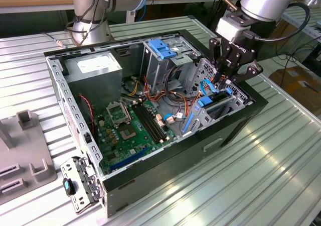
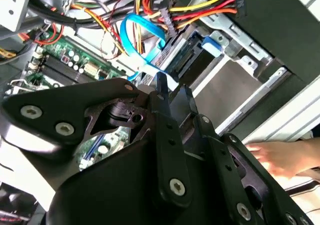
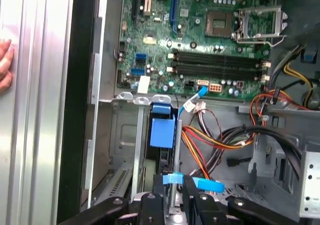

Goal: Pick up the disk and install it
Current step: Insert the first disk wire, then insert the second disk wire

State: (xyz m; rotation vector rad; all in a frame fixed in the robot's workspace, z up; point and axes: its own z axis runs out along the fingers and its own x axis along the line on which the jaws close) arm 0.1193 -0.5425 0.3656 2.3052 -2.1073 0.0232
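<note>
Bright overhead light is glaring off the ribbed tabletop [image 1: 261, 155] toward 5 o'clock in the exterior view. Deep shadow is pooling inside the computer case [image 1: 150, 110]. A person's hand [image 2: 285, 157] is blurring in the second wrist view.

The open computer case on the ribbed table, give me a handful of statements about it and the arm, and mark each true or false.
1. The gripper is down at the drive bay on the exterior view's right side of the computer case. True.
2. The case is closed with its side panel on. False: it lies open, and the motherboard shows.
3. The disk with its blue rails sits in the bay under the gripper. True.
4. The disk lies on the table outside the case. False: it is inside the case, in the bay.
5. In the first wrist view a hand rests on the ribbed table beside the case. True.
</note>
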